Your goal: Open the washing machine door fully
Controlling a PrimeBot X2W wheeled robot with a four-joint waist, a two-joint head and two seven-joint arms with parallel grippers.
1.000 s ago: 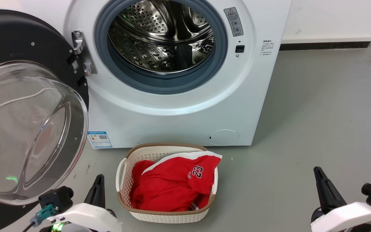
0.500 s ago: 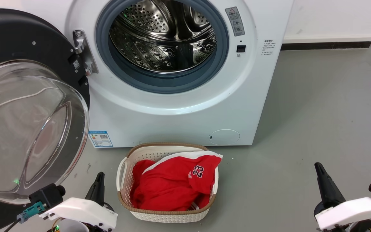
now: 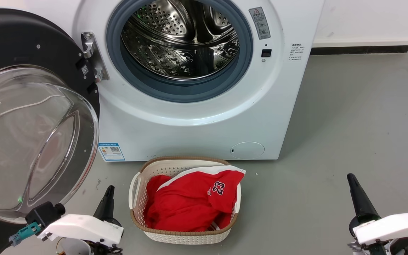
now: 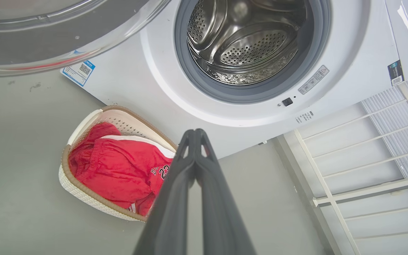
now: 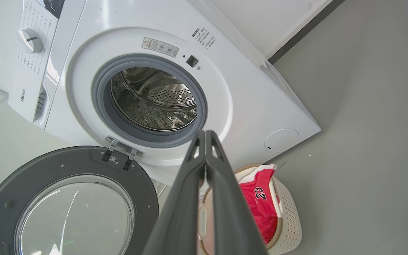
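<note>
On the head camera I have one washing machine door [image 3: 30,117], swung out to the left of the drum opening [image 3: 181,46]. It hangs from a single metal hinge [image 3: 92,58] at that opening's left edge. Its inner face and bulging glass bowl point out toward me. The door is round, so I can't give it a long axis.

Below the opening, one basket [image 3: 135,187] sits on the floor, holding one red garment [image 3: 190,205] marked 23. Both grippers are low. The left gripper [image 3: 109,193] is below the door, left of the opening, and the right gripper [image 3: 352,180] is well off to the opening's right.

On the left wrist camera the two fingers [image 4: 175,184] meet at their tips, closed on nothing, aimed just under the opening. The door's glass edge crosses the corner to the opening's left.

On the right wrist camera this pair is also pressed together and empty. The door shows as a disc, cut off by the picture's bottom edge, beside the opening at the hinge, facing nearly the same way as the machine's front.
</note>
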